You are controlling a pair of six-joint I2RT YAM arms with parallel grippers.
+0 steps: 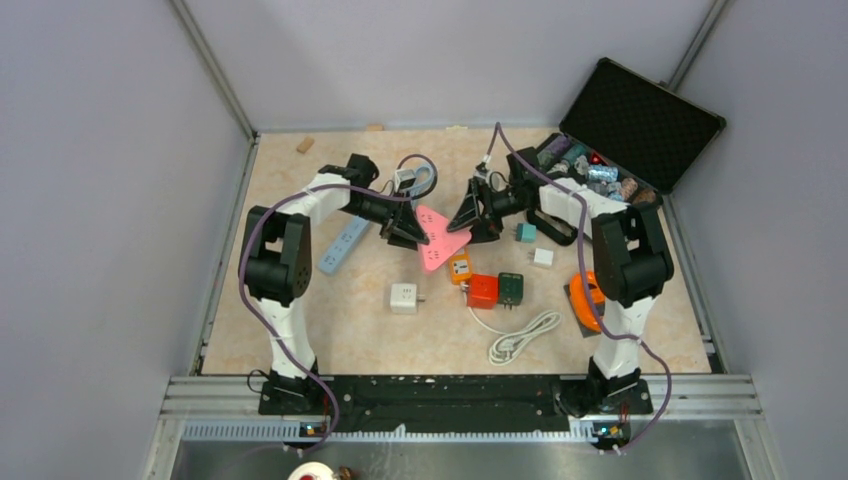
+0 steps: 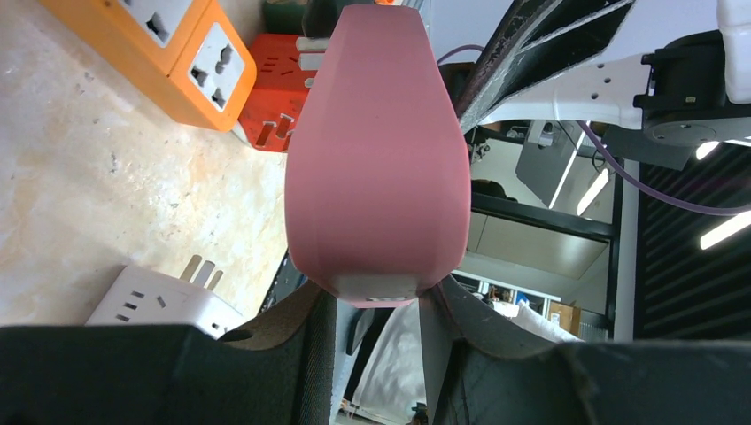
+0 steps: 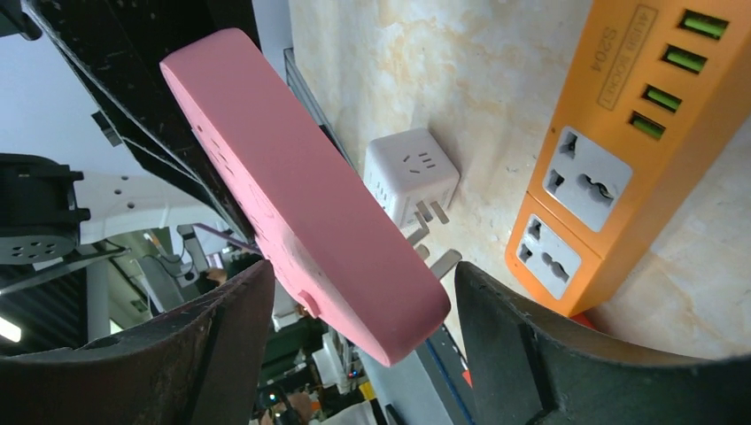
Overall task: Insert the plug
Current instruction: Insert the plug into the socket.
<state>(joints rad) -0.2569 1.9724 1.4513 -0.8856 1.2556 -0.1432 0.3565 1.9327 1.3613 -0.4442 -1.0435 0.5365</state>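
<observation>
Left gripper (image 2: 374,305) clamps the pink socket block (image 2: 376,150) just beside the orange power strip (image 3: 620,159); right gripper (image 3: 359,288) has jaws apart around its other end. White cube plug (image 3: 412,173) lies near that strip; an uneven squeeze could twist the block loose

White links (image 1: 291,332), black joints (image 1: 272,262), purple cables (image 2: 660,202); black wedge-shaped left pincer (image 1: 408,232) and right pincer (image 1: 465,222).
</observation>
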